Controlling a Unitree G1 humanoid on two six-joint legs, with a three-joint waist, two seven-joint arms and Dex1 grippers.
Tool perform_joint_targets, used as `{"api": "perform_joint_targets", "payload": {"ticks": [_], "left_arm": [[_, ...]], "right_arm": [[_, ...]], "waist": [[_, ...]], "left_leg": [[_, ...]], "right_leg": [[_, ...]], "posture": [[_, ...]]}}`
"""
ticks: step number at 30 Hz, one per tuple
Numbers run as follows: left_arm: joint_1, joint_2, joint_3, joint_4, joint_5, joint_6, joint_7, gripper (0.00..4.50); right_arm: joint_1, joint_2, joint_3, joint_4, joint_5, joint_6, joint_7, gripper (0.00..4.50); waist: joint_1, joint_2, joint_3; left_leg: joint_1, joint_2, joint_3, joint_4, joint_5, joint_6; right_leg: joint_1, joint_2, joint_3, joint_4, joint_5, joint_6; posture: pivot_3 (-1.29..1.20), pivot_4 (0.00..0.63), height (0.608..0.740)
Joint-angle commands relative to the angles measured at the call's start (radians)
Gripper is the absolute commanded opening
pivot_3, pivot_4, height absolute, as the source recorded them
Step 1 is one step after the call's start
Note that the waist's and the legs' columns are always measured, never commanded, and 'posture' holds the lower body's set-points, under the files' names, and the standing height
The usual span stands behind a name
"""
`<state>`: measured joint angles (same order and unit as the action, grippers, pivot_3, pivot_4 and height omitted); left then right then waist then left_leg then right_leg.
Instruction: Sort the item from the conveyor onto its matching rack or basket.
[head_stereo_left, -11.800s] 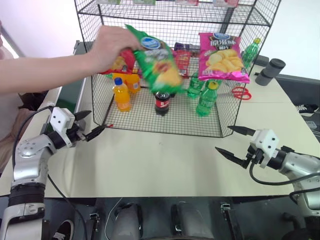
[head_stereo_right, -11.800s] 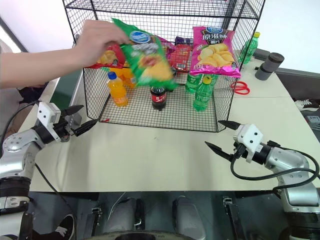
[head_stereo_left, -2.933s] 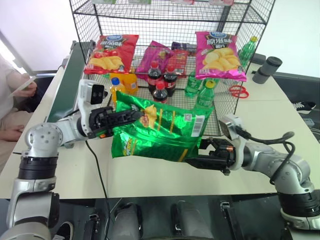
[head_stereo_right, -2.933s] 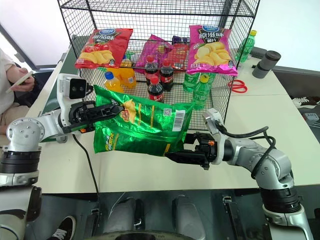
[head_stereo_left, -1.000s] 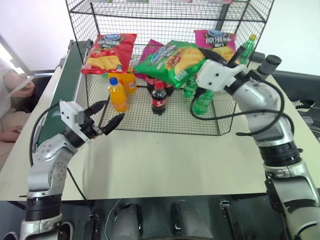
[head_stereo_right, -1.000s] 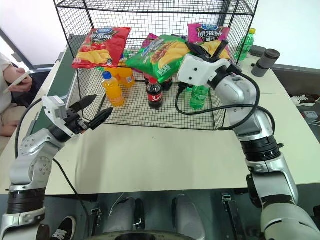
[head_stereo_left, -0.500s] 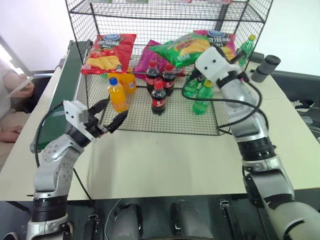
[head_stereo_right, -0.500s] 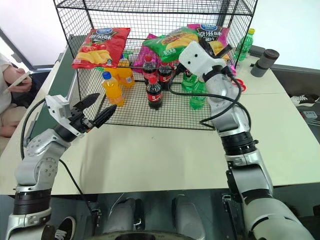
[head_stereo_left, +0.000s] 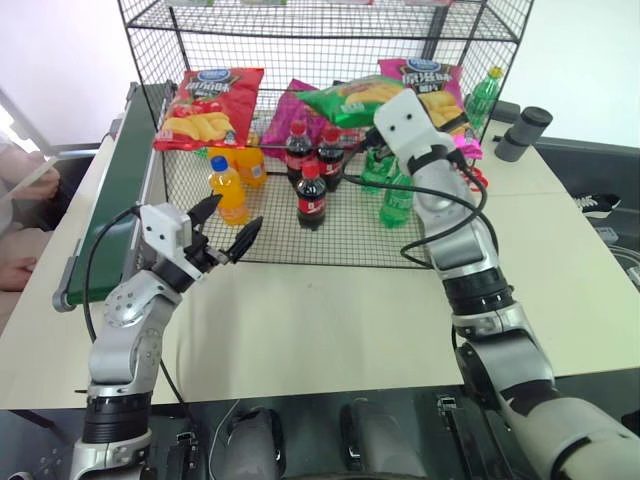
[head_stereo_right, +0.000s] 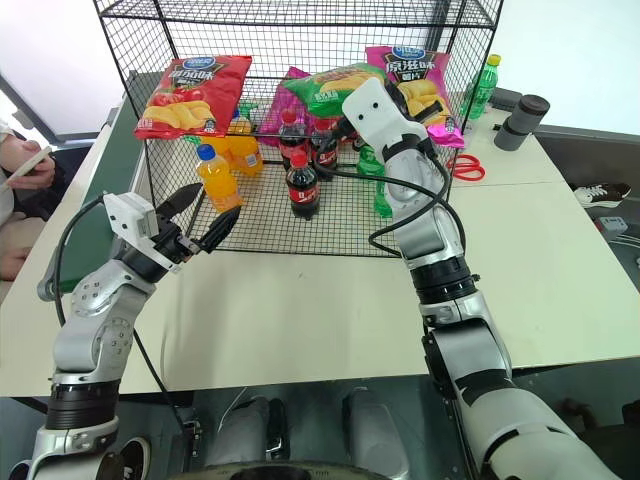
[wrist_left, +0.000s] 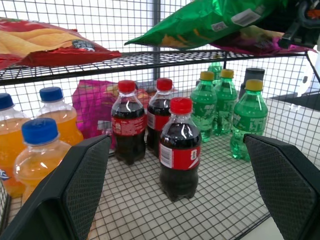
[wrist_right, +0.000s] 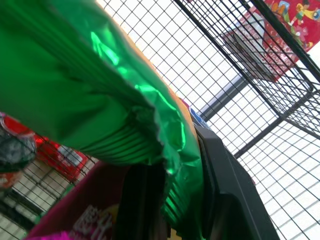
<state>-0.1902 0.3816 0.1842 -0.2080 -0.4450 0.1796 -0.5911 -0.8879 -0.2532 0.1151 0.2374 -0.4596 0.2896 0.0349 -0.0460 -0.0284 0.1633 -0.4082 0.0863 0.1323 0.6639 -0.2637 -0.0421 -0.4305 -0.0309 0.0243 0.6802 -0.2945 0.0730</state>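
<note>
Right wrist view: right end effector (wrist_right: 170, 200) grips the green bag (head_stereo_left: 352, 98) inside the rack (head_stereo_left: 160, 60); left wrist view: left end effector (head_stereo_left: 228, 225) gapes before the rack.

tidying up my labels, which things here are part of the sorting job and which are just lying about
Part of the job:
- green crisp bag, pinched in the right tool
- black wire rack
- conveyor

Lying about:
- red chip bag
- pink chip bag
- cola bottles
- scissors
</note>
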Motion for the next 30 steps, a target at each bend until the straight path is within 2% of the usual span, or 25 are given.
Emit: {"api": "perform_joint_targets", "payload": {"ticks": [1, 7, 9, 10, 13, 15, 16, 17, 20, 26, 30], "left_arm": [[-0.006, -0.002, 0.009, -0.031, -0.005, -0.021, 0.009, 4.50], [-0.001, -0.009, -0.001, -0.036, -0.003, -0.021, 0.018, 4.50], [0.000, -0.012, -0.005, -0.038, 0.000, -0.021, 0.021, 4.50], [0.000, -0.014, -0.006, -0.039, 0.000, -0.021, 0.023, 4.50], [0.001, -0.019, -0.010, -0.041, 0.002, -0.021, 0.028, 4.50], [0.004, -0.022, -0.014, -0.042, 0.003, -0.021, 0.031, 4.50], [0.006, -0.025, -0.017, -0.042, 0.005, -0.022, 0.032, 4.50], [0.008, -0.028, -0.020, -0.043, 0.007, -0.024, 0.032, 4.50], [0.011, -0.035, -0.030, -0.042, 0.011, -0.025, 0.031, 4.50], [0.000, -0.041, -0.040, -0.031, 0.014, -0.031, 0.030, 4.50], [-0.009, -0.043, -0.045, -0.026, 0.017, -0.031, 0.029, 4.50]], "right_arm": [[-0.062, 0.012, 0.001, 0.028, 0.009, -0.027, -0.030, 0.13], [-0.103, 0.029, 0.007, 0.102, 0.029, -0.056, -0.039, 0.13], [-0.110, 0.039, 0.011, 0.127, 0.043, -0.064, -0.024, 1.15], [-0.111, 0.042, 0.011, 0.136, 0.047, -0.065, -0.023, 1.37], [-0.110, 0.041, 0.011, 0.133, 0.059, -0.067, -0.011, 2.75], [-0.104, 0.041, 0.010, 0.098, 0.077, -0.058, 0.013, 3.82], [-0.094, 0.044, 0.005, 0.070, 0.105, -0.063, 0.044, 4.25], [-0.083, 0.044, -0.004, 0.046, 0.130, -0.059, 0.068, 4.46], [-0.060, 0.022, -0.042, 0.000, 0.209, -0.072, 0.136, 4.46], [-0.034, -0.051, 0.011, -0.059, 0.191, -0.098, 0.215, 4.46], [0.000, -0.093, 0.065, -0.074, 0.174, -0.185, 0.281, 4.46]], "waist": [[0.000, 0.000, 0.000], [0.000, 0.000, 0.000], [-0.001, 0.000, 0.000], [-0.001, 0.000, 0.000], [0.000, 0.000, 0.000], [0.000, 0.000, 0.000], [0.000, 0.000, 0.000], [0.000, 0.000, 0.000], [0.001, 0.000, 0.000], [0.002, 0.000, 0.000], [-0.001, 0.000, 0.000]], "left_leg": [[0.000, 0.000, 0.000, 0.000, 0.000, 0.000], [0.000, 0.000, 0.000, 0.000, 0.000, 0.000], [0.000, 0.000, 0.000, 0.000, 0.000, 0.000], [0.000, 0.000, 0.000, 0.000, 0.000, 0.000], [0.000, 0.000, 0.000, 0.000, 0.000, 0.000], [0.000, 0.000, 0.000, 0.000, 0.000, 0.000], [0.000, 0.000, 0.000, 0.000, 0.000, 0.000], [0.000, 0.000, 0.000, 0.000, 0.000, 0.000], [0.000, 0.000, 0.000, 0.000, 0.000, 0.000], [0.000, 0.000, 0.000, 0.000, -0.003, 0.005], [0.000, 0.000, 0.000, -0.001, -0.003, 0.005]], "right_leg": [[0.000, 0.000, 0.000, 0.000, 0.000, 0.000], [0.000, 0.000, 0.000, 0.000, 0.000, 0.000], [0.000, 0.000, 0.000, 0.000, 0.000, 0.000], [0.000, 0.000, 0.000, 0.000, 0.000, 0.000], [0.000, 0.000, 0.000, 0.000, 0.000, 0.000], [0.000, 0.000, 0.000, 0.000, 0.000, 0.000], [0.000, 0.000, 0.000, 0.000, 0.000, 0.000], [0.000, 0.000, 0.000, 0.000, 0.000, 0.000], [0.000, 0.000, 0.000, 0.000, 0.000, 0.000], [0.000, 0.000, 0.000, 0.000, 0.000, 0.000], [0.000, 0.000, 0.000, 0.000, 0.000, 0.000]], "posture": [[0.00, 0.150, 0.740], [0.00, 0.150, 0.740], [0.00, 0.150, 0.740], [0.00, 0.150, 0.740], [0.00, 0.150, 0.740], [0.00, 0.150, 0.740], [0.00, 0.150, 0.740], [0.00, 0.150, 0.740], [0.00, 0.150, 0.740], [0.00, 0.150, 0.740], [0.00, 0.150, 0.740]]}}
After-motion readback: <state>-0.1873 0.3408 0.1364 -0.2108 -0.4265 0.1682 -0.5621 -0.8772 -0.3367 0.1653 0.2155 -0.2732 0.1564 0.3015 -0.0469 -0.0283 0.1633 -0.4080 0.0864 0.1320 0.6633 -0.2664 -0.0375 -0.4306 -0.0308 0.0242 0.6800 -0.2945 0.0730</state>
